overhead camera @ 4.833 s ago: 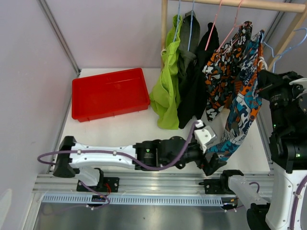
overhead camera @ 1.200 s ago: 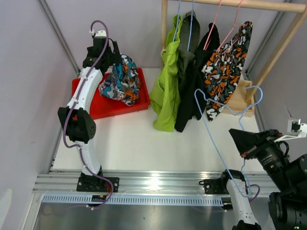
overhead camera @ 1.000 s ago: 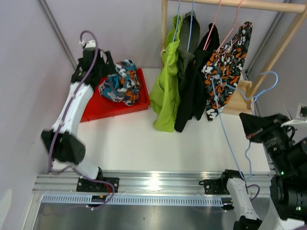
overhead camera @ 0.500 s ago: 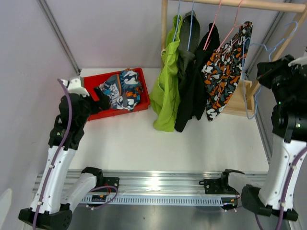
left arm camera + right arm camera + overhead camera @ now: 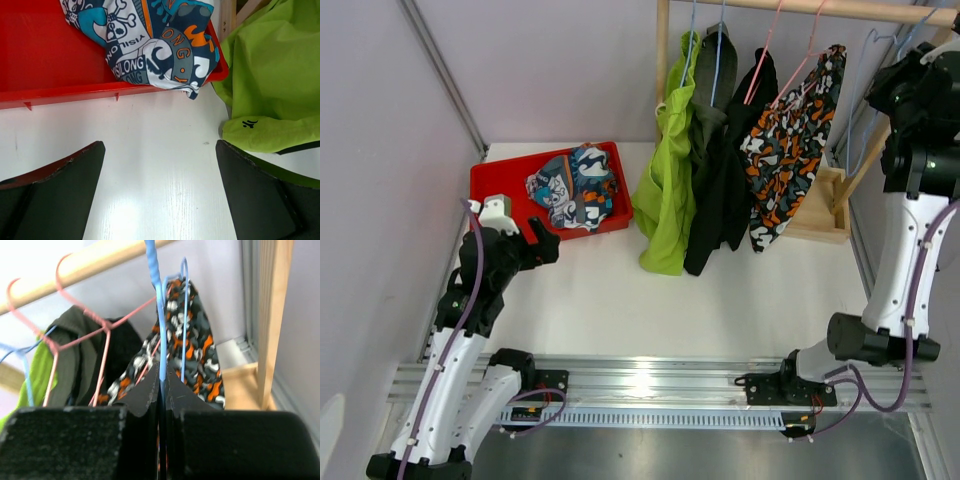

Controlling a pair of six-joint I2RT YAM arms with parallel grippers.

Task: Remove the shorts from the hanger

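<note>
One teal-patterned shorts (image 5: pixel 572 187), inside red tray (image 5: pixel 500 180)

Behind the black left gripper (image 5: pixel 160 150), the arm (image 5: pixel 450 350) is white with black joints. A purple cable (image 5: pixel 480 255) runs along it.

Tabletop (image 5: pixel 160 190) free — red tray (image 5: pixel 60 93) ahead, lime shorts (image 5: pixel 275 75) right.

A red tray (image 5: pixel 45 55) sits on the white counter (image 5: pixel 155 115) just ahead of the left pincer (image 5: pixel 159 150) (its near wall faces it). A wooden rail (image 5: pixel 115 259) runs close to the right pincer (image 5: pixel 162 372), a wooden post (image 5: pixel 272 315) beside it.
</note>
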